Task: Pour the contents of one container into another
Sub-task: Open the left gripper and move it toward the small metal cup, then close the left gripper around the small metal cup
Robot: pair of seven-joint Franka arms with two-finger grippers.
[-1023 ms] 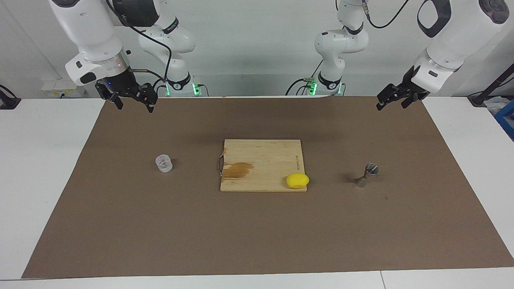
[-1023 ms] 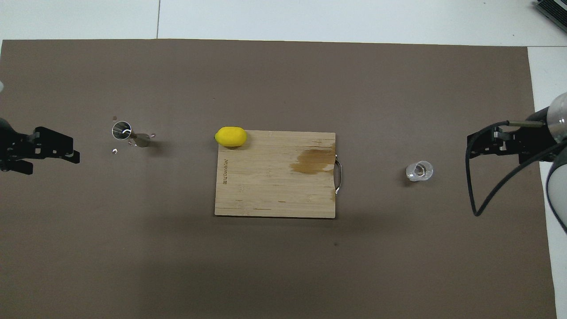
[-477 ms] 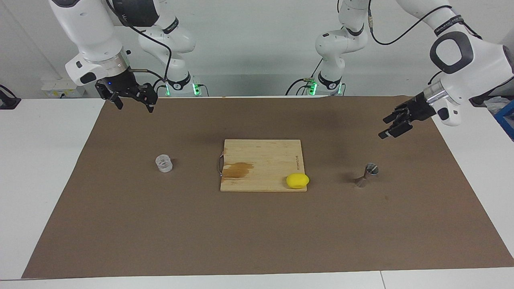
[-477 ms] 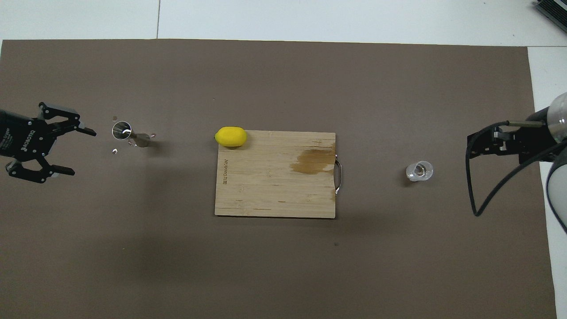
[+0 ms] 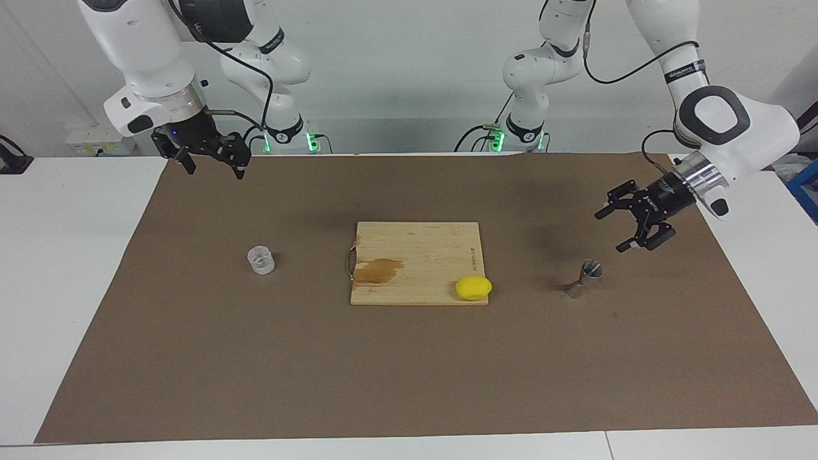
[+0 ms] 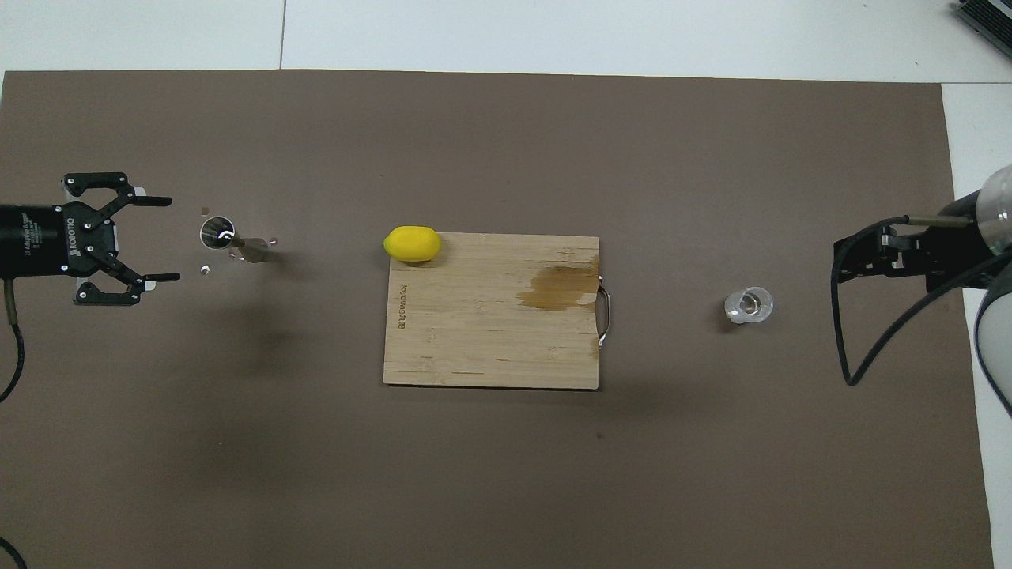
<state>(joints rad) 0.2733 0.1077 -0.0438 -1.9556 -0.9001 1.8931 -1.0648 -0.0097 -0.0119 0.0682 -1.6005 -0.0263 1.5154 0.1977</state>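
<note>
Bare brown mat all round the steel jigger and the glass cup. Between them, only the cutting board with a lemon at its corner.

Yellow lemon, pale wooden board with brown stain, brown mat, shiny steel jigger

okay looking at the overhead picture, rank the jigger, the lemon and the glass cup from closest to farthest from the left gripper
From the left gripper, open and aimed at the jigger:
1. Jigger: on the mat at the left arm's end, just ahead of the fingertips.
2. Lemon: on the cutting board's corner, mid-table.
3. Glass cup: on the mat at the right arm's end.
</note>
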